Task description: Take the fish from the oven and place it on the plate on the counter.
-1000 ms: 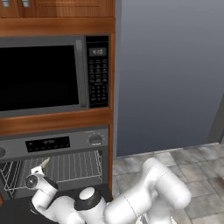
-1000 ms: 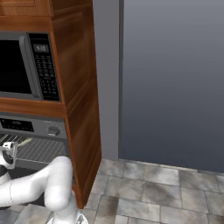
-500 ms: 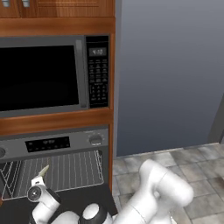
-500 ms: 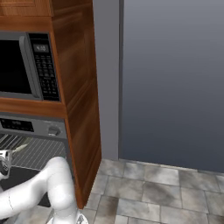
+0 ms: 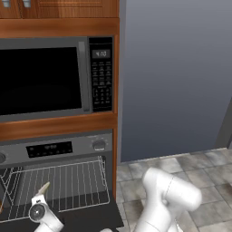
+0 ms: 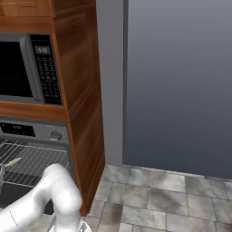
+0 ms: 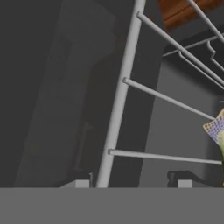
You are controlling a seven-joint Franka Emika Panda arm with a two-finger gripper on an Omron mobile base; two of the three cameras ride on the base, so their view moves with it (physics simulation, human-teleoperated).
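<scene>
Reaching low into the open oven (image 5: 54, 149), I have the gripper (image 7: 131, 183) right over the front bar of the wire rack (image 5: 68, 186), its fingertips (image 7: 78, 183) standing apart with nothing between them. The fish (image 5: 43, 188) lies on the rack just beside the hand, off to its right in the hand view, so the pick-up is not yet made. Next, I judge, I must shift sideways to straddle it, then close.
</scene>
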